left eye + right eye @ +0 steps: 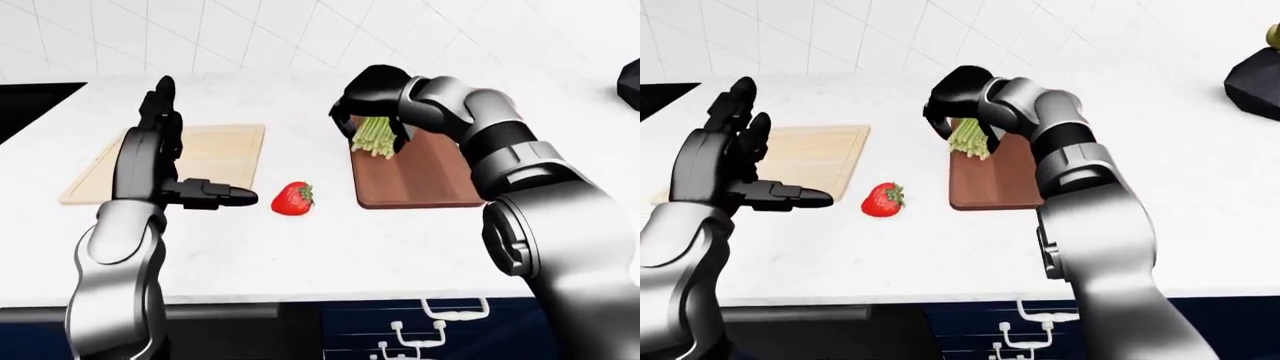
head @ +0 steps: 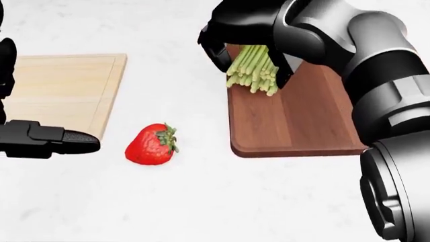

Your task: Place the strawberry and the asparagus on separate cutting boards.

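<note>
A red strawberry [image 2: 151,145] lies on the white counter between two boards. A light wooden cutting board [image 1: 205,154] is to its left, a dark wooden cutting board [image 2: 289,121] to its right. My right hand [image 2: 245,48] is shut on a bunch of green asparagus [image 2: 254,69], holding it over the top left corner of the dark board. My left hand [image 1: 165,161] is open and empty, fingers up and thumb pointing right, over the light board's right part, left of the strawberry.
The white counter [image 1: 330,255] ends at a near edge with dark blue cabinets and handles [image 1: 455,309] below. A black surface [image 1: 30,101] lies at the far left. A dark object [image 1: 1255,79] stands at the top right. White tiled wall behind.
</note>
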Controlling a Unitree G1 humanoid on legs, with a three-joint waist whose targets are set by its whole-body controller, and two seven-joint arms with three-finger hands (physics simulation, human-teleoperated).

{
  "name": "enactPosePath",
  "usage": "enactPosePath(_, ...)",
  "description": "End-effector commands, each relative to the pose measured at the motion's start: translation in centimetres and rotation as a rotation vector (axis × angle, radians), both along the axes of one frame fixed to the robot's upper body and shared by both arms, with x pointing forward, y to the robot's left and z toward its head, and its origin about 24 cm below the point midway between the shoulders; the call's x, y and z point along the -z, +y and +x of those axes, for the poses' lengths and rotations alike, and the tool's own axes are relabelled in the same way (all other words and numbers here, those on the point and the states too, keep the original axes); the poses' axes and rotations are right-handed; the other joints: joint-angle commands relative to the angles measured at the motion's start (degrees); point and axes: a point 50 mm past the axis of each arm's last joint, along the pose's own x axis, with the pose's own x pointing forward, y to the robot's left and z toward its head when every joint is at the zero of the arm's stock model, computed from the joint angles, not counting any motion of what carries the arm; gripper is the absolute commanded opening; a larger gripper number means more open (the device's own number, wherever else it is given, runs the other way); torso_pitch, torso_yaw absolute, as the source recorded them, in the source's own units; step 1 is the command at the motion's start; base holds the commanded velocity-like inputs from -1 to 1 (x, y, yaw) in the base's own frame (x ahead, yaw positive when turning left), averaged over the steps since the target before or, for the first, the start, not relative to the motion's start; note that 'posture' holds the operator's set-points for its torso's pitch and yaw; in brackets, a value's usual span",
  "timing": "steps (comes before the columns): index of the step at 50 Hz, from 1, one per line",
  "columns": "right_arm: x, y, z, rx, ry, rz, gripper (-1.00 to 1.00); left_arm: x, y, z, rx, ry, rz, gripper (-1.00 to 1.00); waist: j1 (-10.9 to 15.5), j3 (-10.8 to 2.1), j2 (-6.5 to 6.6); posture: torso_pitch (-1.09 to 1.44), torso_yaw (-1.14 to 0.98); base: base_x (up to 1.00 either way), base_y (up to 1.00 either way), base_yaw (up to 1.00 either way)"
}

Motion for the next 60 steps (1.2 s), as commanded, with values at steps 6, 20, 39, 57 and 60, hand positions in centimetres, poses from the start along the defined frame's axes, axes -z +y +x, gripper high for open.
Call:
enactPosePath(6, -2.8, -0.6, 0.0, 0.030, -0.084, 0.038, -0.77, -1.4, -0.2, -0.3, 0.003, -0.080, 0.023, 1.00, 0.0, -1.94, 0.05, 0.00, 0.00, 0.00, 0.00, 0.00)
enactPosePath(20, -2.1, -1.5, 0.3, 0.086, -0.059, 0.041, -0.58, -1.2, -0.2, -0.3, 0.006, -0.076, 0.022, 1.00, 0.0, -2.07, -0.03, 0.00, 0.00, 0.00, 0.00, 0.00)
enactPosePath(39, -2.6, -2.0, 0.3, 0.109, -0.043, 0.032, 0.81, -1.2, -0.3, 0.0, 0.010, -0.073, 0.024, 1.00, 0.0, -2.05, -0.06, 0.00, 0.00, 0.00, 0.00, 0.00)
enactPosePath(57, -6.9, -0.6, -0.4, 0.081, -0.040, 0.261, 1.00, -1.2, -0.2, 0.0, 0.007, -0.068, 0.030, 1.00, -0.1, -2.01, 0.04, 0.00, 0.00, 0.00, 0.00, 0.00)
enactPosePath(60, -7.7, -0.5, -0.6, 0.083, -0.052, 0.305, 1.00, -1.2, -0.2, 0.0, 0.007, -0.067, 0.031, 1.00, -0.1, -1.91, 0.07, 0.00, 0.00, 0.00, 0.00, 0.00)
